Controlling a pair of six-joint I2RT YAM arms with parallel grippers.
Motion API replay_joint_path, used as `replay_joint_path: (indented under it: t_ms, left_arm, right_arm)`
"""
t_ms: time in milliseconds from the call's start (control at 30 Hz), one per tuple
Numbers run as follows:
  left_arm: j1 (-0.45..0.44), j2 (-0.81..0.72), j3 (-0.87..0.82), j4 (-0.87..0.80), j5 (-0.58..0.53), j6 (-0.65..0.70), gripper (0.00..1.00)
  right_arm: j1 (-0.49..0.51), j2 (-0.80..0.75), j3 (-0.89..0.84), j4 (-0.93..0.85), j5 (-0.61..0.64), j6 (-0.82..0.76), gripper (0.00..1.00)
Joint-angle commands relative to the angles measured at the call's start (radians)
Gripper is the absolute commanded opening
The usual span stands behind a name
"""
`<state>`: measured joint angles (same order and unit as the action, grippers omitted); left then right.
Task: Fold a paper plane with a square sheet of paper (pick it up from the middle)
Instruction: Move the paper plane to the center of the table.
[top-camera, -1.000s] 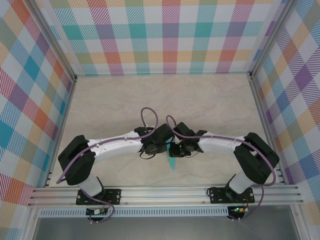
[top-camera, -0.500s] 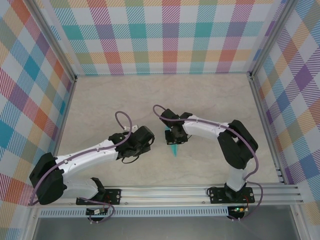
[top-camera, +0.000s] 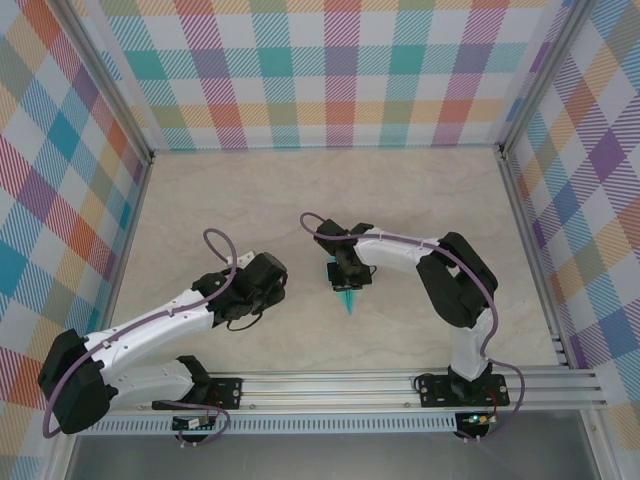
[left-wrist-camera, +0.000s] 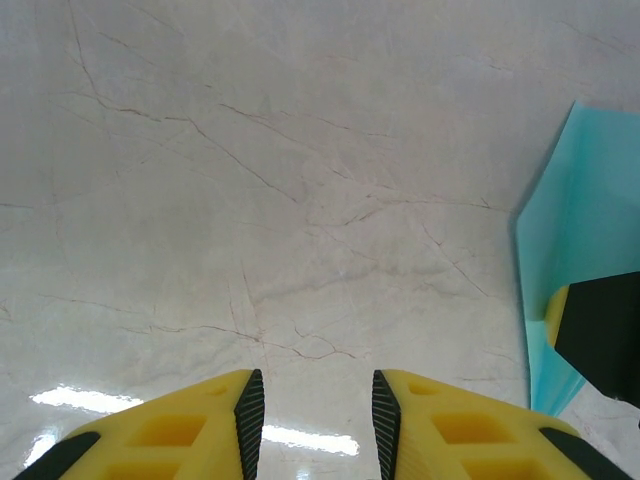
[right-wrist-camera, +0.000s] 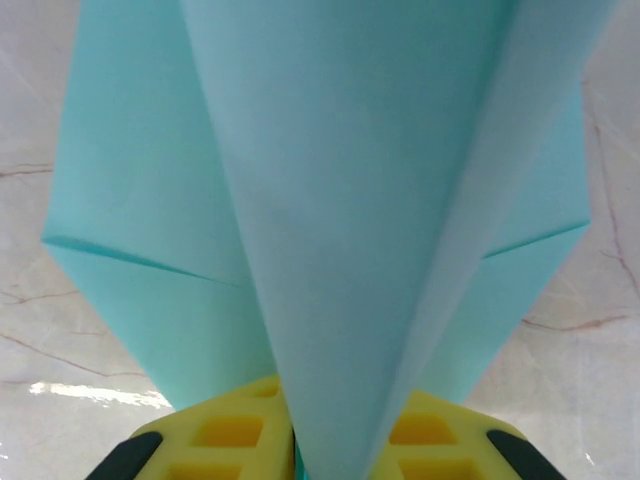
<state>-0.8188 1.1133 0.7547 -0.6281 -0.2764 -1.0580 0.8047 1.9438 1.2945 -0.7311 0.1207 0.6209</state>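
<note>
Right gripper (top-camera: 345, 282) astride paper plane (right-wrist-camera: 330, 200) rear, maybe pinching it.

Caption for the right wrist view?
Teal paper plane between the yellow fingers of the right gripper, over a marble table.

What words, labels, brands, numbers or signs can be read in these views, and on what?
No text can be read.
On the paper plane: nothing, plain teal.
On the table: marble veining only.
On the checked walls: coloured pattern only.
On the small boards below the arm bases: too small to tell any print.
</note>
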Motion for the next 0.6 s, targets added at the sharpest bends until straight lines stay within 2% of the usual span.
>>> replay_joint_path:
  t_ms: [0,233,567]
  left_arm:
    - [0.017,0.004,-0.016,0.001,0.020,0.010,0.36]
    - [0.023,0.013,-0.040,0.032,0.046,0.008,0.36]
    - [0.063,0.009,-0.022,-0.004,0.030,0.036,0.35]
  right_arm:
    - [-0.004,0.049,-0.006,-0.010,-0.006,0.029,0.20]
    - [-0.004,0.108,0.000,-0.039,-0.001,0.060,0.24]
    - [-0.006,0.085,0.114,-0.104,0.090,0.097,0.21]
